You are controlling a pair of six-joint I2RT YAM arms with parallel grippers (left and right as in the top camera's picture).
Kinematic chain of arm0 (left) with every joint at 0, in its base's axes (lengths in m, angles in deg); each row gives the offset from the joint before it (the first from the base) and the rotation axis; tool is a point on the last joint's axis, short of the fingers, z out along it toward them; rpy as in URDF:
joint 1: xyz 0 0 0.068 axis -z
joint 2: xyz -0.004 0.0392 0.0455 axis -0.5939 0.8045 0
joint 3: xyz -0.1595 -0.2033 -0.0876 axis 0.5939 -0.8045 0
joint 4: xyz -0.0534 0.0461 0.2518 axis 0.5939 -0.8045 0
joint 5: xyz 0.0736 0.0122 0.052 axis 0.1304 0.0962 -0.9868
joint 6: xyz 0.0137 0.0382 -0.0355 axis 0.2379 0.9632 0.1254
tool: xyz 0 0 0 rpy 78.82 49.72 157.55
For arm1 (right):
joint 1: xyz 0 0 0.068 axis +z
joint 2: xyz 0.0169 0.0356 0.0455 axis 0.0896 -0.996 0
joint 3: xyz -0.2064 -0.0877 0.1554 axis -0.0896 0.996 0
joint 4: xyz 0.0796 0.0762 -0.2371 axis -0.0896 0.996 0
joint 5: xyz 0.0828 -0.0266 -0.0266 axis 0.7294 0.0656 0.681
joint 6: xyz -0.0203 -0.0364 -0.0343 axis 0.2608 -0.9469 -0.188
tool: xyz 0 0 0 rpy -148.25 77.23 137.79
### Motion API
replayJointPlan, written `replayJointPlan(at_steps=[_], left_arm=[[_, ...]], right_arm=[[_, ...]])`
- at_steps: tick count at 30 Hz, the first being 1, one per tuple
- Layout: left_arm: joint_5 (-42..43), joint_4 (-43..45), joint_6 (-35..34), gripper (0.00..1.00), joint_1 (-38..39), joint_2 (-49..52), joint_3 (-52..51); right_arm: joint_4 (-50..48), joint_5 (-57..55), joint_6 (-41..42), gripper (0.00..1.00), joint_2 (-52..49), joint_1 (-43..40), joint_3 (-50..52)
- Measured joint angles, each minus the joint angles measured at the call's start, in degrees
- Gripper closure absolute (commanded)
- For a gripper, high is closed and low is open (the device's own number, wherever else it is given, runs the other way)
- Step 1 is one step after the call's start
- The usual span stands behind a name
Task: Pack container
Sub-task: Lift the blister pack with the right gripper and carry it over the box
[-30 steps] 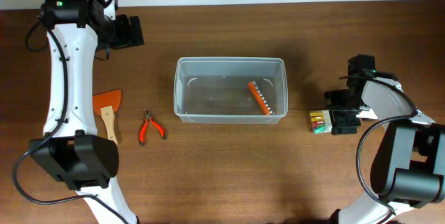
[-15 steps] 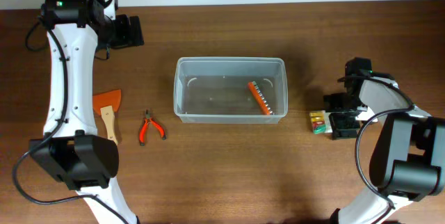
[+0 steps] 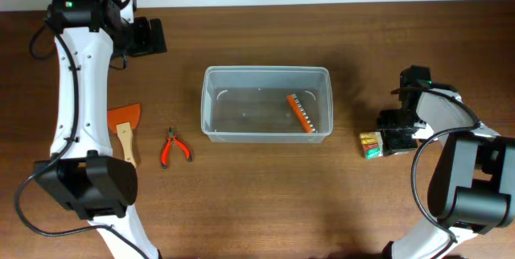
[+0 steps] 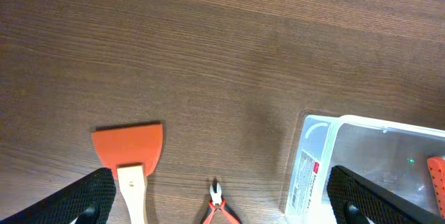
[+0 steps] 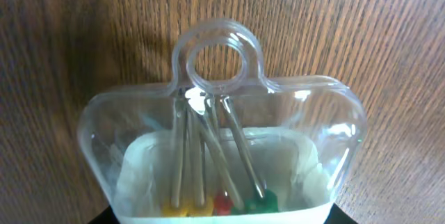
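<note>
The right gripper (image 3: 394, 137), whose jaws' closure on the clear packet (image 5: 222, 147) I cannot tell, should carry it to the container (image 3: 265, 69) centred on the tabletop (image 3: 265, 203); the left gripper (image 3: 153, 38) hangs with jaws wide, empty.

Overhead looks straight down; left wrist shares its container (image 3: 266, 69).

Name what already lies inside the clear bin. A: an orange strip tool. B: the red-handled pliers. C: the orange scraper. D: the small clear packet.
A: the orange strip tool lies inside the container, while the pliers, the scraper and the packet all lie outside its walls.
</note>
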Motion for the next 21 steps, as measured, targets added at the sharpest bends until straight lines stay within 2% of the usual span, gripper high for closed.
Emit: replayJointPlan(at_steps=[10,21], left_arm=[[0.00,0.00,0.00,0.01,0.00,0.00,0.00],[0.02,0.00,0.00,0.01,0.00,0.00,0.00]], right_arm=[[-0.52,0.02,-2.40,0.55,-0.46,0.00,-2.60],[2.51,0.04,-10.05,0.53,-0.68,0.00,-17.03]])
